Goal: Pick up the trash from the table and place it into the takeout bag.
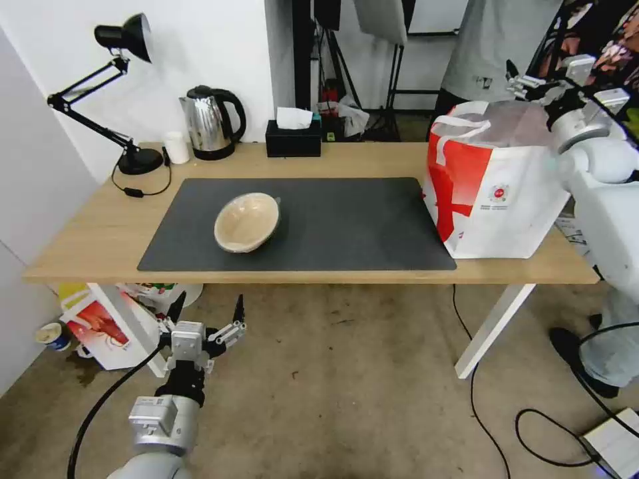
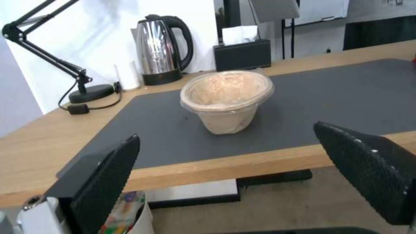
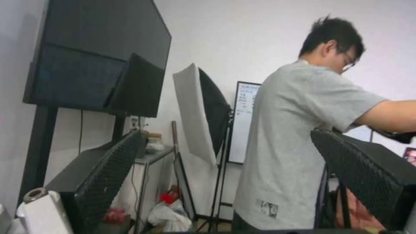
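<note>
The left gripper (image 1: 208, 311), spread wide, hung below the table (image 1: 100, 226) edge; the bowl (image 1: 247, 222) sat mid-mat; the right gripper (image 1: 526, 78), open and empty, hovered above the bag (image 1: 496, 186).

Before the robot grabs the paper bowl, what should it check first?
1. Tan paper bowl free on the dark mat, nothing touching it: ok.
2. Left gripper jaws open and empty: ok.
3. Left gripper close enough to grab: not ok; it is below the table edge, short of the bowl.
4. Takeout bag upright on the table: ok.
5. Bag mouth open: ok, foil lining shows.
6. Right gripper clear of the bowl: ok, raised beside the bag, jaws open.
</note>
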